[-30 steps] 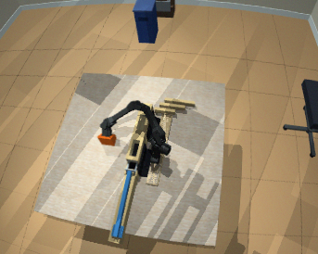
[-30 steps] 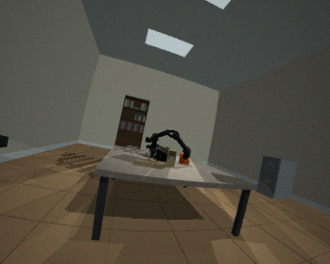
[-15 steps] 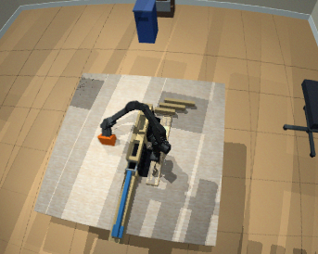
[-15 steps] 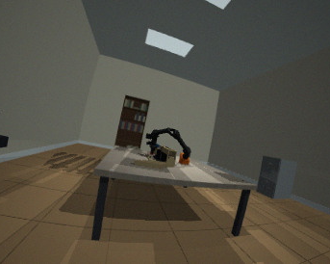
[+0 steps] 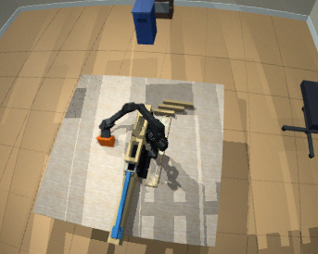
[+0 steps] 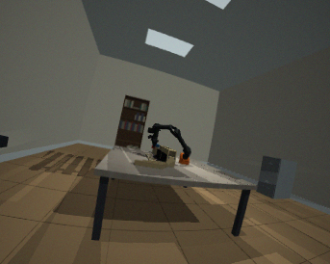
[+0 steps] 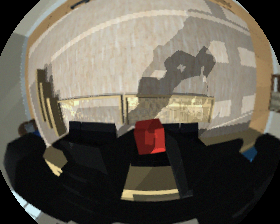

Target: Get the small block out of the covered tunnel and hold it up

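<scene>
Wrist view: red block (image 7: 150, 136) in the gripper (image 5: 151, 150) (image 6: 155, 144) (image 7: 149, 131), near the wooden tunnel (image 5: 137, 137) (image 6: 170, 153) (image 7: 150, 193).

Pale table bears a wooden tunnel and rods

The grey-streaked table (image 5: 189, 162) (image 6: 182, 176) (image 7: 106, 55) carries a long wooden tunnel (image 5: 149, 109). Three loose rods (image 5: 177, 104) (image 7: 48, 105) lie near its far end. The arm's orange base (image 5: 106, 141) (image 6: 184, 159) stands beside the tunnel.

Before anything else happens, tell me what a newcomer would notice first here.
Probably the red block, bright between the black gripper's fingers in the wrist view. From above, the long blue handle stands out, running from the wooden frame toward the table's near edge. The orange base of the arm also catches the eye, beside that frame.
</scene>
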`<state>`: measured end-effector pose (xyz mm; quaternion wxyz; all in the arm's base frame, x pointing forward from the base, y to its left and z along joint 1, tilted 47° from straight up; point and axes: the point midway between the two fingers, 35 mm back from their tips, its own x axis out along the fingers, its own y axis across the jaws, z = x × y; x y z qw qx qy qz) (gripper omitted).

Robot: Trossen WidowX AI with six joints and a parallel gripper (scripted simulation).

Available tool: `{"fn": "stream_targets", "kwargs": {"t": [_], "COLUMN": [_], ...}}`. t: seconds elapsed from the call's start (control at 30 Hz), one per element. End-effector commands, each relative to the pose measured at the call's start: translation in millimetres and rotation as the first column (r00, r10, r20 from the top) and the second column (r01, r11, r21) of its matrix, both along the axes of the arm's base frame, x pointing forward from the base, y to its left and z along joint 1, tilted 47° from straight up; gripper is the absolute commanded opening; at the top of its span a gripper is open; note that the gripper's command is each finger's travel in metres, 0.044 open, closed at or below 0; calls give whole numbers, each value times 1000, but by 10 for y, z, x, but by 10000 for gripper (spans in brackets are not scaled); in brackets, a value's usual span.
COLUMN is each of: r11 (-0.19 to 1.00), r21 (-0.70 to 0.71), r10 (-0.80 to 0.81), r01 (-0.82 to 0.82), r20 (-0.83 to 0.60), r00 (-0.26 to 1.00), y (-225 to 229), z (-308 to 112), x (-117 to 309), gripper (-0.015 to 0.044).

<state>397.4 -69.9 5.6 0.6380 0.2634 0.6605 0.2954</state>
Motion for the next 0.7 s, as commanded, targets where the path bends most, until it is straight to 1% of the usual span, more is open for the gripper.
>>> {"fn": "stream_targets", "kwargs": {"t": [0.0,0.13,0.3,0.5,0.57,0.67], "r11": [1000,1000,984,943,933,931], "r21": [-1,-4,-15,32,50,52], "r10": [5,-24,-171,-324,-352,-355], "r01": [-5,24,176,330,357,360], "r20": [3,19,151,310,342,346], "r00": [1000,1000,974,894,871,868], "y": [-137,-99,-147,-165,-160,-159], "z": [136,110,269,521,580,588], "x": [-21,-2,51,13,-12,-16], "gripper": [0,0,0,0,0,0]}}
